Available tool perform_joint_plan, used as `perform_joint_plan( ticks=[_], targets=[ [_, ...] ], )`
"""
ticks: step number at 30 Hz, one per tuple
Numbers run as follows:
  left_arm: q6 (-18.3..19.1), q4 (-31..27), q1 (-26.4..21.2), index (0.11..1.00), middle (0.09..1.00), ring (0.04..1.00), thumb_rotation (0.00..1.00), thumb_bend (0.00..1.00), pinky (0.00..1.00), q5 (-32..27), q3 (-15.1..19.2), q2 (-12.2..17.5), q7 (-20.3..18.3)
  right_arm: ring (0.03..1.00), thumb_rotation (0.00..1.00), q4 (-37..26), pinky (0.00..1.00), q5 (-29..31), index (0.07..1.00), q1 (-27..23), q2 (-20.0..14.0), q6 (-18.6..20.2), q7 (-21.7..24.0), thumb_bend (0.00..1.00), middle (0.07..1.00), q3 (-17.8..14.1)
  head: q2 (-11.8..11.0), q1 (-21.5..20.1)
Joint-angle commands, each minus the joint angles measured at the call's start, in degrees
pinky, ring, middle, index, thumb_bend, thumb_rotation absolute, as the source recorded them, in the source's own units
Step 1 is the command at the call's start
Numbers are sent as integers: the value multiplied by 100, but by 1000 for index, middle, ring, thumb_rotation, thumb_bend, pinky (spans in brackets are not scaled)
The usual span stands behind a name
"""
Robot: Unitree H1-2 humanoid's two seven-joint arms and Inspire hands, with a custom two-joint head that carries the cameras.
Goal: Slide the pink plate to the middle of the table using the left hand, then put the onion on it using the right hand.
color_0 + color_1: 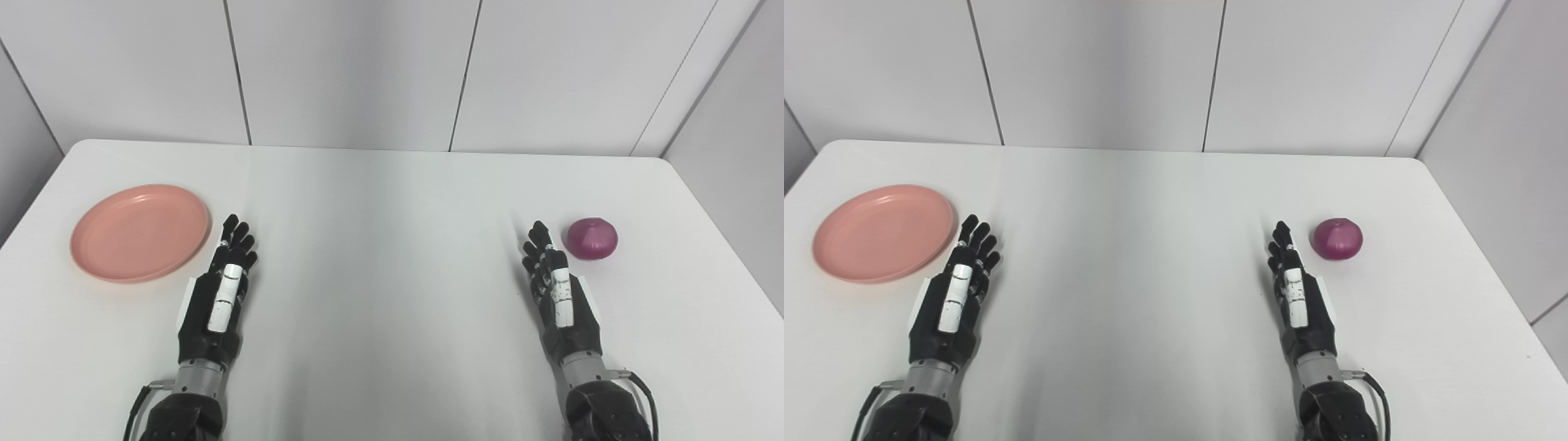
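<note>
No readable text, labels, brands, numbers or signs anywhere in either view.

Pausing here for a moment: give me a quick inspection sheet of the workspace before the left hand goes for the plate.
Surface: white table, bare in the middle.
Job's things: pink plate at the left side, nothing on it; purple onion at the right side, resting on the table.
Clutter: nothing seen.
Hands: left hand open, just right of the plate, not touching it; right hand open, just left of the onion, apart from it.
Cables: black cables at both wrists, off the work area.
Surroundings: pale panelled walls behind and to the right.
</note>
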Motion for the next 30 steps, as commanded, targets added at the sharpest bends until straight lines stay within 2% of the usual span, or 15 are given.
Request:
perform_joint_plan(
  ticks=[1, 30],
  targets=[
    [-7, 588, 276, 1000, 1000, 1000, 800, 735, 1000, -73, 45, 40, -60, 1000, 987, 442, 1000, -2, 1000, 421, 81, 192, 134, 862, 1000, 134, 2, 6],
    [11, 585, 276, 1000, 1000, 1000, 802, 709, 1000, -68, 22, 33, -106, 1000, 987, 483, 1000, 26, 998, 392, 60, 143, 145, 851, 1000, 110, 5, -1]
  ],
)
